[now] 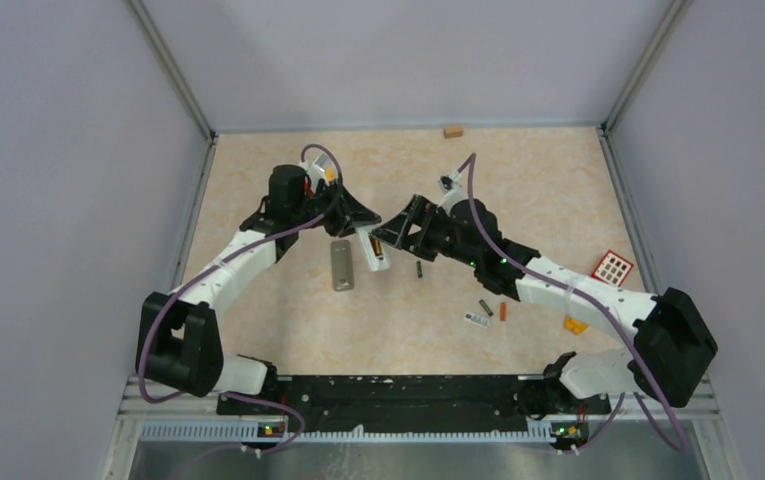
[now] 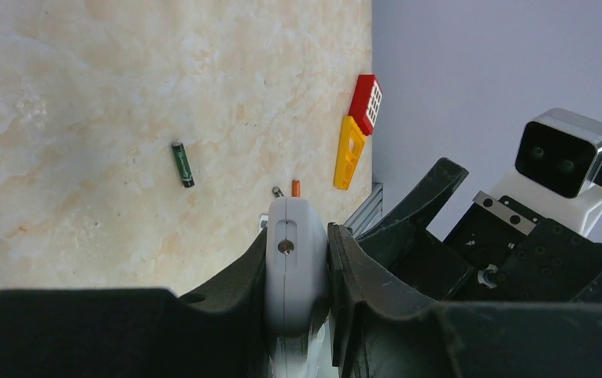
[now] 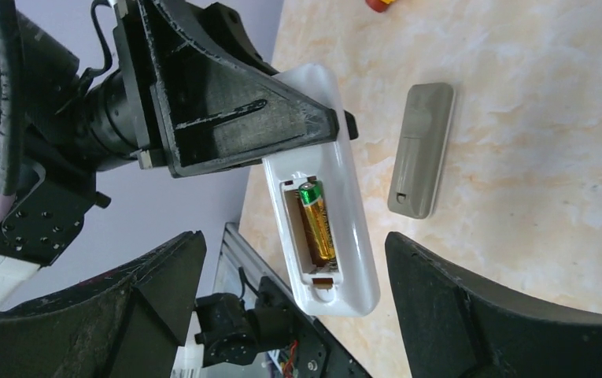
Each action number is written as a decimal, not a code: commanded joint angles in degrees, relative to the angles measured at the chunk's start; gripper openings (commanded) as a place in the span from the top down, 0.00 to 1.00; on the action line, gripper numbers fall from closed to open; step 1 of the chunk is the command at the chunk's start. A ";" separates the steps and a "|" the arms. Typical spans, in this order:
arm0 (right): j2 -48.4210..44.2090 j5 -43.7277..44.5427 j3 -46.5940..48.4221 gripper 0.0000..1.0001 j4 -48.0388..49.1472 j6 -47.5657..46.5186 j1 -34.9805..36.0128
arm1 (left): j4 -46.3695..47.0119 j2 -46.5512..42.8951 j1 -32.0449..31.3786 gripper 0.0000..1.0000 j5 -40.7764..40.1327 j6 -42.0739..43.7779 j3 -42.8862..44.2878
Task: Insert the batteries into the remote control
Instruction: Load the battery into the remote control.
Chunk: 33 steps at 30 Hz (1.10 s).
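My left gripper (image 2: 301,236) is shut on one end of the white remote control (image 3: 325,197) and holds it above the table. The remote's compartment faces the right wrist view, with a gold, green-tipped battery (image 3: 317,222) lying in it. My right gripper (image 3: 293,244) stands open, its jaws wide on either side of the remote's free end and touching nothing. From above, the two grippers (image 1: 363,235) (image 1: 395,232) meet over the table's middle. A dark battery (image 1: 419,268) lies just below them. A second dark battery (image 1: 485,307) and an orange one (image 1: 503,311) lie further right.
A grey oblong piece (image 1: 342,264) lies flat beside the remote. A red block (image 1: 612,267) and a yellow block (image 1: 575,324) sit by the right wall. A small wooden block (image 1: 452,130) rests at the far edge. A small white label (image 1: 476,319) lies beside the batteries.
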 commanded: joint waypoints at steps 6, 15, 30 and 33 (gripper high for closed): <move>-0.91 3.21 -2.21 0.13 5.51 1.49 3.59 | 1.15 -3.84 0.25 1.00 4.11 1.52 0.81; -7.79 10.27 -11.10 0.05 12.37 22.49 4.25 | 13.55 -7.70 0.29 1.00 2.58 0.94 -3.60; 0.18 10.17 -8.03 0.05 23.31 37.42 6.68 | 17.09 -9.81 0.29 1.00 1.57 0.93 -5.30; 0.58 10.73 -7.67 0.06 22.11 37.70 7.32 | 15.79 -10.67 0.24 1.00 0.78 2.89 -4.99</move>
